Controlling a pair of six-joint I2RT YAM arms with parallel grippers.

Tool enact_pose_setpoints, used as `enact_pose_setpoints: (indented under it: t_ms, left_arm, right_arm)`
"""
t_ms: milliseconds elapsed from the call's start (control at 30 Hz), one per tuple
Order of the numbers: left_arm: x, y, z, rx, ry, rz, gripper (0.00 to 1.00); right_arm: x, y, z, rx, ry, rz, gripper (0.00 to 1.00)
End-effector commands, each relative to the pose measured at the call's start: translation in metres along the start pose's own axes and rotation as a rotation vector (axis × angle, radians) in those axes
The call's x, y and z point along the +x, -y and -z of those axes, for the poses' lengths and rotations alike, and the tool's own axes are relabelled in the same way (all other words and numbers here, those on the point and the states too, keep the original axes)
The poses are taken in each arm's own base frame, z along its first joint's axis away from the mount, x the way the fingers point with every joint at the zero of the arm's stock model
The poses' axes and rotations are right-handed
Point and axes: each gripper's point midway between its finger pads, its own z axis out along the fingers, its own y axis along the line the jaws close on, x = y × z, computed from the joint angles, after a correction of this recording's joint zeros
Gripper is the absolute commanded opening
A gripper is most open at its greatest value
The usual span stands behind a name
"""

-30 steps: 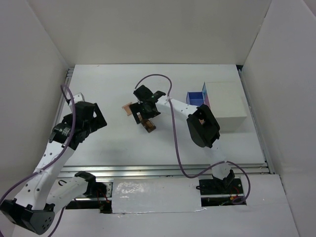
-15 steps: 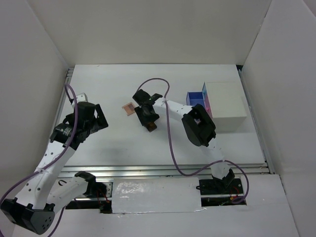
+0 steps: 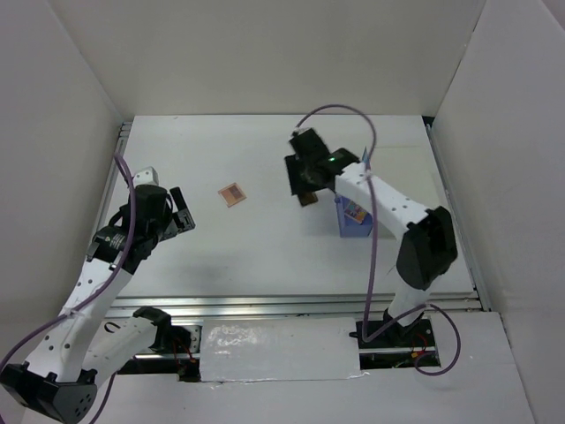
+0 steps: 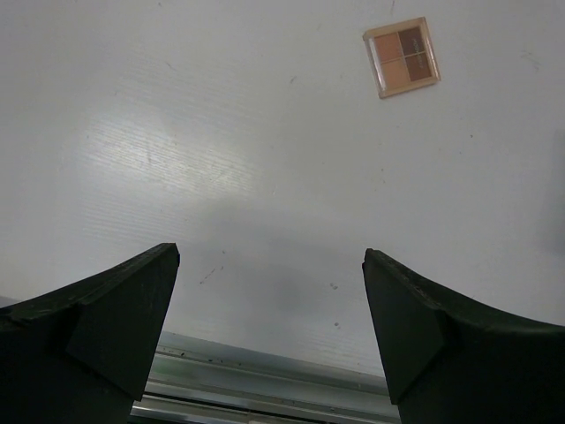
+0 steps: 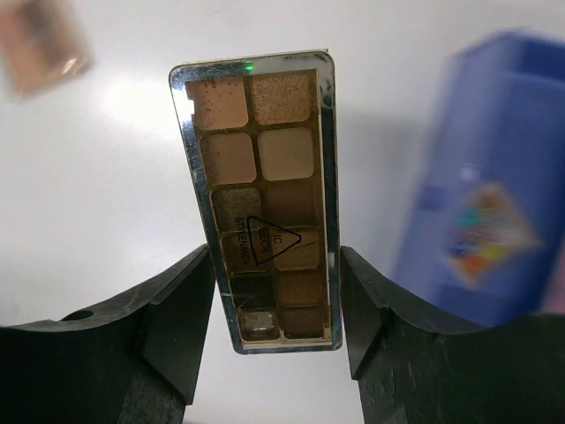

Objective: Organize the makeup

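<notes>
A long mirrored eyeshadow palette point(image 5: 260, 194) with brown and beige pans hangs above the table, and my right gripper point(image 5: 275, 256) is shut on its lower end, one finger on each long edge. From above, that right gripper point(image 3: 307, 179) is just left of the blue drawer point(image 3: 353, 219), with the palette point(image 3: 308, 198) poking out below it. A small square pinkish-brown palette point(image 3: 231, 193) lies flat on the table, also in the left wrist view point(image 4: 402, 57). My left gripper point(image 4: 269, 254) stands open over bare table at the left point(image 3: 181, 217).
The blue drawer point(image 5: 494, 159) is blurred at the right of the right wrist view, with something colourful point(image 5: 490, 234) inside it. A metal rail point(image 3: 291, 305) runs along the table's near edge. White walls close in the back and both sides.
My right gripper closed on the long palette, lifted it from the table's middle and swung it right, up to the blue drawer. The left arm shifted slightly and stayed open.
</notes>
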Motion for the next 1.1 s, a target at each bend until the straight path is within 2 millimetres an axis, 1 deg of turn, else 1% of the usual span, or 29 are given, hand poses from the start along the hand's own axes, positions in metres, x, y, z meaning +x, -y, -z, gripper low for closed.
enact_pose_setpoints:
  t_ms: [0, 67, 100, 200, 233, 300, 400, 433, 500, 567, 633, 700, 767, 867, 933, 1067]
  left_arm:
    - [-0.004, 0.01, 0.001, 0.063, 0.019, -0.017, 0.99]
    - [-0.004, 0.012, 0.002, 0.082, 0.021, -0.025, 0.99]
    - [-0.005, 0.014, 0.003, 0.092, 0.023, -0.024, 0.99]
    - [-0.005, 0.015, 0.004, 0.102, 0.026, -0.026, 1.0]
    - [-0.005, 0.015, 0.004, 0.108, 0.026, -0.031, 0.99]
    - [-0.004, 0.017, 0.004, 0.119, 0.022, -0.033, 1.0]
    - [-0.003, 0.018, 0.005, 0.127, 0.021, -0.038, 0.99]
    - [-0.003, 0.019, 0.005, 0.132, 0.022, -0.038, 0.99]
    - [-0.004, 0.019, 0.006, 0.136, 0.024, -0.038, 0.99]
    - [-0.004, 0.018, 0.007, 0.136, 0.029, -0.035, 0.99]
    - [-0.005, 0.018, 0.007, 0.136, 0.033, -0.034, 0.99]
    - [-0.005, 0.018, 0.007, 0.136, 0.033, -0.034, 0.99]
    - [-0.004, 0.018, 0.007, 0.137, 0.031, -0.034, 0.99]
    - [-0.003, 0.018, 0.006, 0.133, 0.024, -0.035, 0.99]
    - [-0.004, 0.018, 0.006, 0.135, 0.028, -0.034, 0.99]
    - [-0.003, 0.018, 0.006, 0.136, 0.026, -0.034, 0.99]
  right_arm:
    - [-0.007, 0.109, 0.028, 0.27, 0.01, -0.124, 0.35]
    - [-0.002, 0.147, 0.033, 0.373, -0.012, -0.166, 0.35]
    - [0.003, 0.172, 0.036, 0.423, -0.032, -0.201, 0.35]
    - [0.005, 0.205, 0.043, 0.497, -0.041, -0.237, 0.36]
    - [0.006, 0.207, 0.043, 0.496, -0.042, -0.238, 0.36]
    - [0.005, 0.209, 0.041, 0.497, -0.034, -0.232, 0.38]
    - [0.016, 0.215, 0.033, 0.533, -0.064, -0.221, 0.39]
    - [0.021, 0.217, 0.028, 0.544, -0.084, -0.22, 0.39]
    - [0.025, 0.216, 0.021, 0.539, -0.099, -0.218, 0.4]
    - [0.028, 0.211, 0.015, 0.516, -0.107, -0.223, 0.39]
    - [0.026, 0.207, 0.013, 0.501, -0.089, -0.234, 0.38]
    - [0.019, 0.199, 0.014, 0.472, -0.055, -0.229, 0.38]
    - [0.012, 0.186, 0.016, 0.435, -0.022, -0.208, 0.38]
    - [0.007, 0.173, 0.017, 0.393, 0.001, -0.199, 0.37]
    - [0.005, 0.169, 0.017, 0.377, 0.019, -0.195, 0.37]
    - [0.015, 0.168, 0.011, 0.384, -0.03, -0.177, 0.37]
